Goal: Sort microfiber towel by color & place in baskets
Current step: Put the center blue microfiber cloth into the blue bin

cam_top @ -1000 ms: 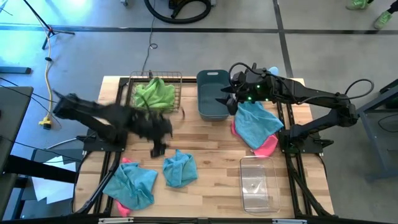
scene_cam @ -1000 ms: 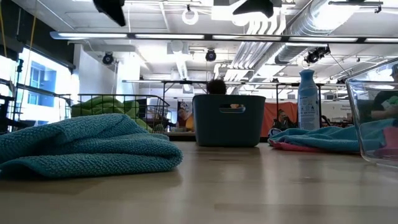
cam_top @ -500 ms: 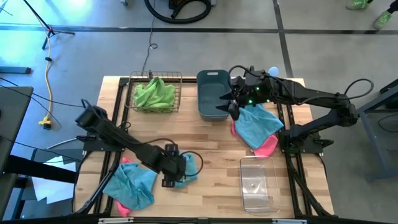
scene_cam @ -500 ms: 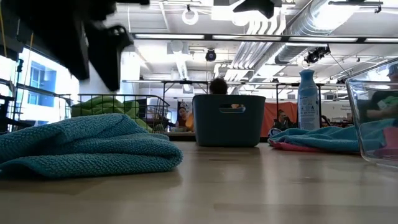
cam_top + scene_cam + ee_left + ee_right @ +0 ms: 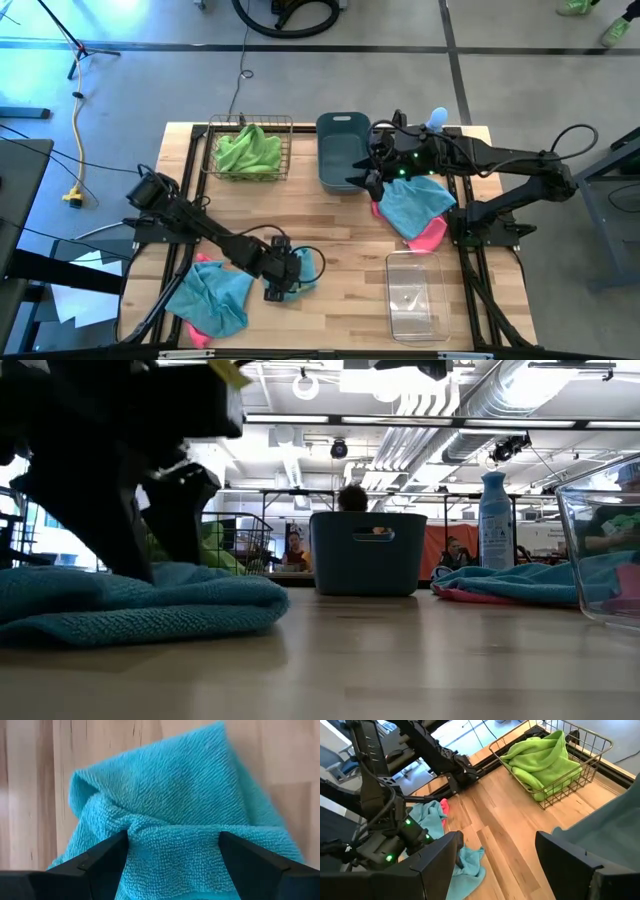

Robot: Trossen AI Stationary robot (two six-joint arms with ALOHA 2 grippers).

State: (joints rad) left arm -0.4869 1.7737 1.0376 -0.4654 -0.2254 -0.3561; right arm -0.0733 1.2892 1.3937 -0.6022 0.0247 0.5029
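Observation:
A light blue towel lies bunched on the table near the front middle. My left gripper is down on it, open, with a raised fold of the cloth between its fingers. My right gripper hangs open and holds nothing, above the gap between the slate-blue tub and another blue towel that lies over a pink one. A green towel fills the wire basket. A third blue towel lies over pink cloth at the near left. My left gripper stands with its open fingers on the light blue towel, one on each side of a raised fold. The fingers come from above, slanting down. The towel lies on the table, and its top is bunched up between the fingertips.
A clear plastic bin stands near the front right. A pale blue spray bottle stands at the far right corner behind my right arm. Bare wood shows between the tub and the front towels.
My left gripper has come down and toward the table's near edge, from in front of the wire basket onto the light blue towel. It has stayed open. The towel's hump has been pressed lower under it.

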